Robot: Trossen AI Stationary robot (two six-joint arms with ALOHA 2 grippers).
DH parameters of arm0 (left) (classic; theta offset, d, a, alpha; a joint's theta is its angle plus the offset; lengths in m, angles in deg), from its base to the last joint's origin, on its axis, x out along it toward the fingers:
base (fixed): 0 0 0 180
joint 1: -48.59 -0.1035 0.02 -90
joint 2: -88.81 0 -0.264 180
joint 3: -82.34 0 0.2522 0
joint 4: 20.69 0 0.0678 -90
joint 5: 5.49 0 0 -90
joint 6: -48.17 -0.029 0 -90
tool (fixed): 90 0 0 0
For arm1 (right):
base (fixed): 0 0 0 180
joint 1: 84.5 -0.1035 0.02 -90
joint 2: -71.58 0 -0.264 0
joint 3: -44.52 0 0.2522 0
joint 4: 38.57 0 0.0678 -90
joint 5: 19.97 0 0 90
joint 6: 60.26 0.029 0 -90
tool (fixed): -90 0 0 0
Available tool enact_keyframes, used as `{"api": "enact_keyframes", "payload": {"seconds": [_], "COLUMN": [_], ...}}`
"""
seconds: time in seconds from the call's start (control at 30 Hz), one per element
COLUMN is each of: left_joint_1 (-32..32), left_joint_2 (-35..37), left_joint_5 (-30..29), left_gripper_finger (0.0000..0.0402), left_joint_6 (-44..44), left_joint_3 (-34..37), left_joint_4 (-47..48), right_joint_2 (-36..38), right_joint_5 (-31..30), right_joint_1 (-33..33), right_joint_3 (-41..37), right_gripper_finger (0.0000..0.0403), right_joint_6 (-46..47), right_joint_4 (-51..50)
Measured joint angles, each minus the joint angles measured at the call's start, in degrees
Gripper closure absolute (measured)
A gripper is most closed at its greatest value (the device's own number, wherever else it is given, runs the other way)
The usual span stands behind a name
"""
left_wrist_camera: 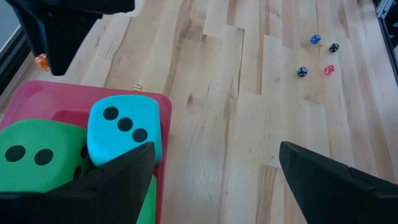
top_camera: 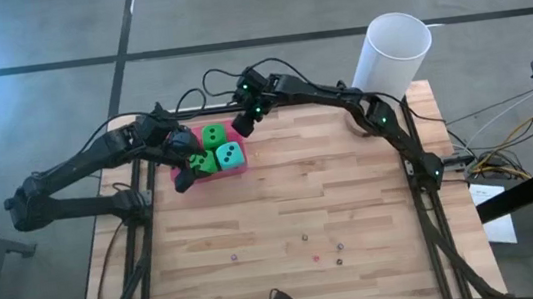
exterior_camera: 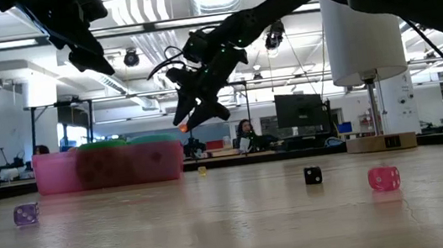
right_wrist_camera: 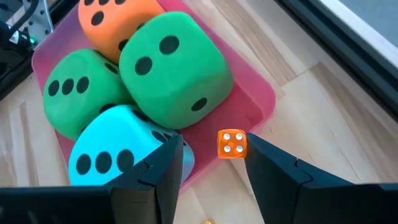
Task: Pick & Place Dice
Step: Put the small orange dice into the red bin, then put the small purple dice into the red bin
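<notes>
Right now your four foam dice sit packed in the pink tray [right_wrist_camera: 261, 99] at the table's far left: an orange die [right_wrist_camera: 112, 22], two green dice [right_wrist_camera: 174, 68] and a teal die [right_wrist_camera: 115, 152], which shows three pips on one face. Your right gripper [right_wrist_camera: 211, 168] hangs in the air beside the tray's far edge with its fingers parted; a tiny orange die [right_wrist_camera: 232, 144] shows between their tips, though you cannot tell whether it is pinched. Your left gripper [left_wrist_camera: 214, 180] hovers over the tray's near side, spread wide and empty. Several more tiny dice [top_camera: 313, 252] lie scattered on the wooden table [top_camera: 352, 190] well apart from the tray.
</notes>
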Motion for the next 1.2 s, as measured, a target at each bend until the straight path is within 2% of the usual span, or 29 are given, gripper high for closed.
{"api": "enact_keyframes", "payload": {"seconds": [0.57, 0.8, 1.0, 1.13, 1.2], "left_joint_1": [0.00, 0.00, 0.00, -0.01, 0.00], "left_joint_2": [0.00, 0.00, 0.00, 0.00, 0.00], "left_joint_5": [0.00, 0.00, 0.00, 0.00, -0.01], "left_gripper_finger": [0.0055, 0.0052, 0.0055, 0.0054, 0.0053], "left_joint_6": [0.44, 0.47, 0.47, 0.47, 0.47], "left_joint_3": [0.00, 0.00, 0.00, 0.00, 0.00], "left_joint_4": [-0.40, -0.42, -0.39, -0.39, -0.39], "right_joint_2": [-1.36, -1.20, -1.01, 0.27, 1.82], "right_joint_5": [-0.44, 0.03, 2.62, 2.27, 0.26], "right_joint_1": [-0.17, -0.24, -0.20, -0.72, -1.46], "right_joint_3": [-2.01, -0.78, 3.65, 6.97, 7.62], "right_gripper_finger": [0.0231, 0.0240, 0.0253, 0.0259, 0.0262], "right_joint_6": [-0.59, -0.51, -2.74, -6.44, -8.02], "right_joint_4": [5.71, 4.85, -2.02, -9.06, -11.58]}}
